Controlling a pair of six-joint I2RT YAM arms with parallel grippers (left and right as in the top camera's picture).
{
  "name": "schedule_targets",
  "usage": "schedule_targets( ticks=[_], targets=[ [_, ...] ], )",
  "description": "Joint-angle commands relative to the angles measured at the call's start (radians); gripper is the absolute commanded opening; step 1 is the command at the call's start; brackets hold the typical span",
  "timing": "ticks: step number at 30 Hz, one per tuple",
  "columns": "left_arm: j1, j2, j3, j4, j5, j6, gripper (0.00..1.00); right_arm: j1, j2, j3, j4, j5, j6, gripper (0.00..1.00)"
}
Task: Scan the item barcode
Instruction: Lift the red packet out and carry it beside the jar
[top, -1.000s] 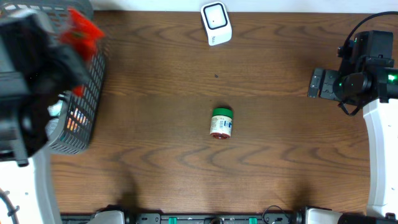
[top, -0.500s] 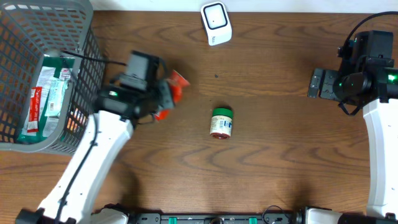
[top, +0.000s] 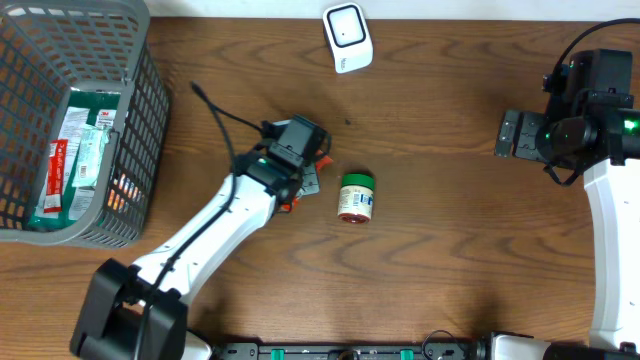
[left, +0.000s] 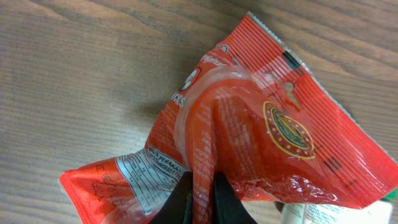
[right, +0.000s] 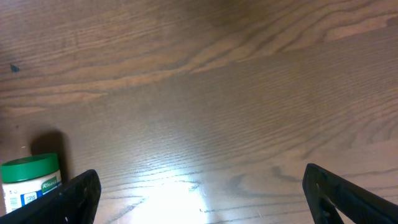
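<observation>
Red packet (left: 249, 124) is pinched by the left gripper (left: 202, 194), whose fingers are pressed together on a fold of the film near the packet's lower edge. In the left wrist view the long axis of the packet is seen to run diagonally, from a white printed panel at lower left to a crimped end seam at upper right. A round gold emblem is displayed on the face turned to the camera. No barcode can be made out on that face.

In the overhead view the packet is located near the middle of the tabletop (top: 450, 260), just left of a green-lidded jar (top: 356, 196). Most of the packet is hidden there beneath the gripper, and only red slivers are shown at its edges. Whether the packet rests on the tabletop cannot be told.

A white scanner (top: 347, 37) at the far edge and a grey basket (top: 150, 70) of packaged goods at far left are shown by the overhead view only.

The right gripper (right: 202, 196) is spread wide above bare wood, well apart from the packet. The jar is seen at the lower left of the right wrist view.
</observation>
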Motion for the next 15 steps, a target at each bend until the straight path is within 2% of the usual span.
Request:
schedule_targets(
  ticks=[1, 2, 3, 6, 9, 11, 12, 13, 15],
  targets=[
    [-0.008, 0.003, 0.004, 0.009, -0.091, -0.011, 0.22, -0.002, -0.001, 0.01, 0.002, 0.009, 0.014, 0.99],
    [-0.005, -0.004, 0.011, 0.009, -0.091, 0.005, 0.47, -0.002, -0.001, 0.01, 0.002, 0.009, 0.014, 0.99],
    [0.0, -0.014, 0.021, 0.005, -0.091, 0.023, 0.61, -0.002, -0.001, 0.01, 0.002, 0.009, 0.015, 0.99],
    [0.013, -0.053, 0.059, -0.008, -0.08, 0.06, 0.72, -0.002, -0.001, 0.01, 0.002, 0.009, 0.014, 0.99],
    [0.016, -0.099, 0.072, -0.024, -0.052, 0.06, 0.72, -0.002, -0.001, 0.01, 0.002, 0.009, 0.014, 0.99],
    [0.016, -0.126, 0.072, -0.053, -0.047, 0.06, 0.26, -0.002, -0.001, 0.01, 0.002, 0.009, 0.015, 0.99],
    [0.016, -0.126, 0.072, -0.063, -0.034, 0.06, 0.15, -0.002, -0.001, 0.01, 0.002, 0.009, 0.015, 0.99],
    [0.016, -0.122, 0.071, -0.074, -0.011, 0.06, 0.08, -0.002, -0.001, 0.01, 0.002, 0.009, 0.014, 0.99],
    [0.015, -0.105, 0.066, -0.093, 0.035, 0.06, 0.07, -0.002, -0.001, 0.01, 0.002, 0.009, 0.014, 0.99]
  ],
)
